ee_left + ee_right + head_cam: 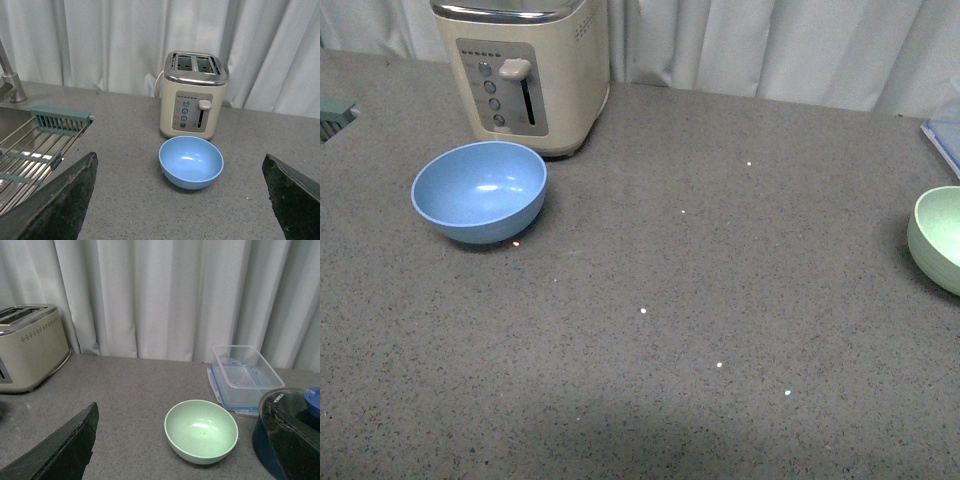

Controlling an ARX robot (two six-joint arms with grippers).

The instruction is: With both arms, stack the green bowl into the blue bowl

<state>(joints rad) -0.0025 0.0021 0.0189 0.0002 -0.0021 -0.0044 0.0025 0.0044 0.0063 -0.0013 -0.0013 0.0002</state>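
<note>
Front view: the blue bowl [479, 190] sits at 10 o'clock on your bench [720, 300], just before the toaster [525, 70]; the green bowl [938, 238] at 3 o'clock, cut by the frame. Left wrist: your left tool [179, 165] is spread wide, blue bowl at its 12 o'clock. Right wrist: right tool [179, 407] spread likewise, green bowl at its 12 o'clock.

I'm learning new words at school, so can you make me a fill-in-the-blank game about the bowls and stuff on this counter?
The blue bowl sits just in front of the ____.
The green bowl stands far over on the robot's ____ side.
Behind the counter hangs a white ____.
Missing words: toaster; right; curtain.
</note>
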